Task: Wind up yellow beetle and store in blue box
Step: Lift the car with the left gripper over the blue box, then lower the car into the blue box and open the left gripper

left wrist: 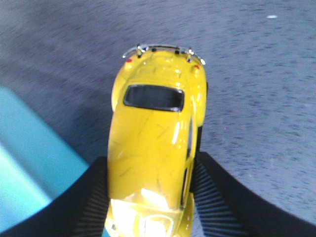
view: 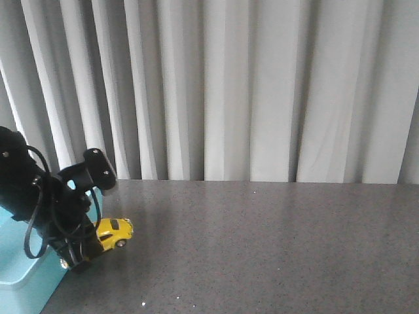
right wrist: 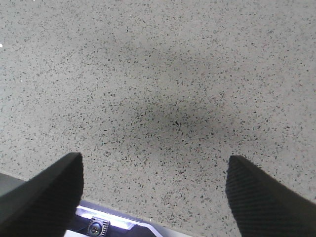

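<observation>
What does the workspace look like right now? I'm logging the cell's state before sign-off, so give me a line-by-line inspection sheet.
Surface: grey speckled table top, bare where visible.
Job's things: yellow beetle clamped at its sides, held at the table's left side; blue box at the front left corner, partly hidden by the arm, its inside partly visible.
Clutter: nothing seen.
Grippers: left pincer shut on the beetle beside the box; right pincer open, nothing between its fingers, only table top below it.
Cables: black cable loop on the left arm.
Surroundings: pale pleated curtain behind the table.
</observation>
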`<state>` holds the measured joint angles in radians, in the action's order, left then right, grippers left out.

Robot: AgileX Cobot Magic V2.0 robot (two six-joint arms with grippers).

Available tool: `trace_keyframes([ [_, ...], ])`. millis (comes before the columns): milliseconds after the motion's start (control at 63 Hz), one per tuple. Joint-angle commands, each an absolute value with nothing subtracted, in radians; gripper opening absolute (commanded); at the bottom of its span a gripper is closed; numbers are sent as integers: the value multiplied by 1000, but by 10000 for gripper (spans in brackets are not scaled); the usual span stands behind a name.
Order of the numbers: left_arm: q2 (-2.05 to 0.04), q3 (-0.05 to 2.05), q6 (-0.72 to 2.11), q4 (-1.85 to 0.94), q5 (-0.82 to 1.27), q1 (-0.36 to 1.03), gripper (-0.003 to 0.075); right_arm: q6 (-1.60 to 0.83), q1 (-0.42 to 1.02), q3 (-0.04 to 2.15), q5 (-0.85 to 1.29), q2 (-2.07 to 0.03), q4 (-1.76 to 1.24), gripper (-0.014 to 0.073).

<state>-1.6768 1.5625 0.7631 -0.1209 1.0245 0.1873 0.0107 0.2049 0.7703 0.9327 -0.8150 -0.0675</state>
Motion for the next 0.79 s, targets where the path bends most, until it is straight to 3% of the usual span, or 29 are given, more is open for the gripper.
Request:
trace_keyframes([
  [0, -1626, 1588, 659, -90, 934, 130, 272, 0, 206, 794, 888, -809, -71, 579],
  [333, -1669, 1587, 352, -84, 715, -78, 272, 0, 206, 794, 913, -809, -71, 579],
  [778, -1871, 1587, 240, -82, 566, -163, 272, 0, 206, 794, 936, -809, -71, 579],
])
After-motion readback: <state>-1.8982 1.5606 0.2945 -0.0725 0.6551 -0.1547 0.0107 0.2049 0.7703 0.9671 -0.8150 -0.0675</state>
